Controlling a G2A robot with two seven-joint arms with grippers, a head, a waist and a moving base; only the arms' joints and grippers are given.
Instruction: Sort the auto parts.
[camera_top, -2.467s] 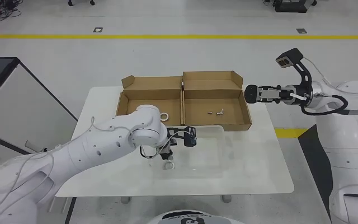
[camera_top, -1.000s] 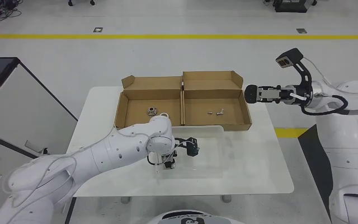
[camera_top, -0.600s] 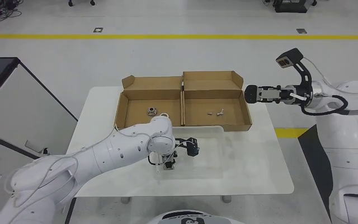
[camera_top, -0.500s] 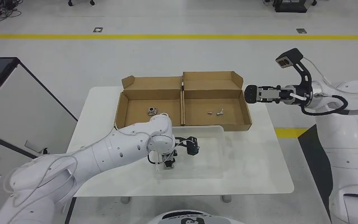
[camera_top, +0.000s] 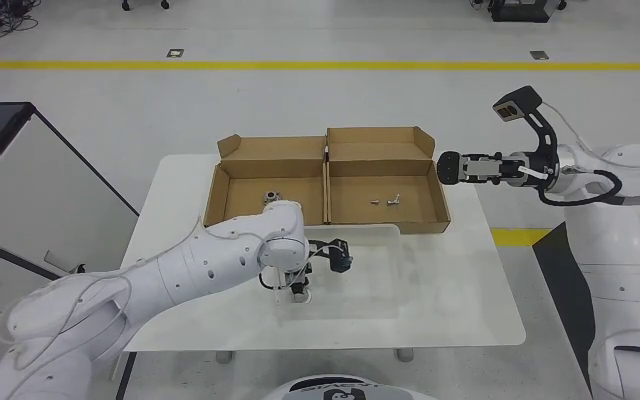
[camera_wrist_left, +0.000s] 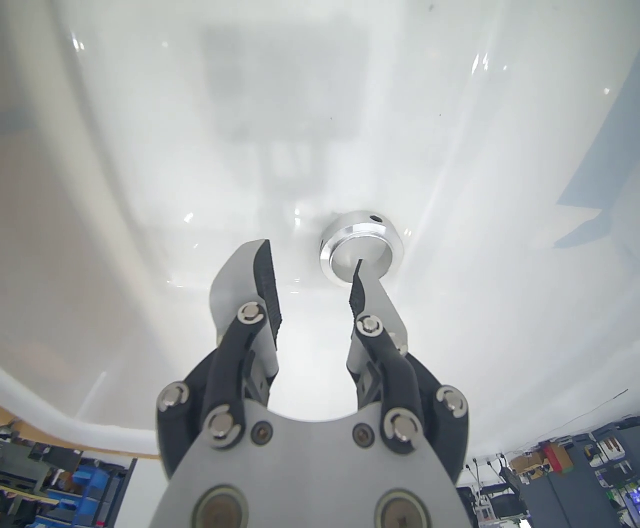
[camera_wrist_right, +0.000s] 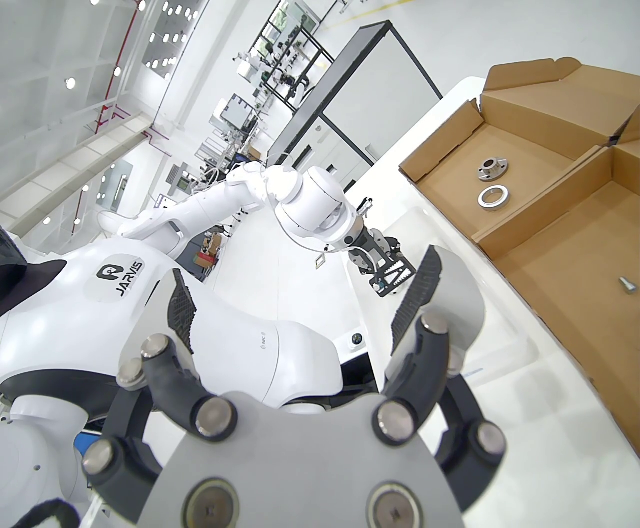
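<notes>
Jaws of the left gripper stand partly open with nothing between them, low inside the clear tray on the near side of the worktop. One tip sits over the bore of a silver collar lying flat on the tray floor, the other outside its rim (a pinch across the wall looks intended). Those of the right gripper are wide open and empty, held off the worktop's edge beside the right-hand box.

Sorting looks well along. Counted: two cardboard boxes side by side and one tray. The left-hand box holds two round parts, one flanged hub and one flat ring. The right-hand box holds two small fasteners, too small to tell apart. I see one collar in the tray, so by my reckoning that piece is what is left, and it probably belongs with the round parts.
</notes>
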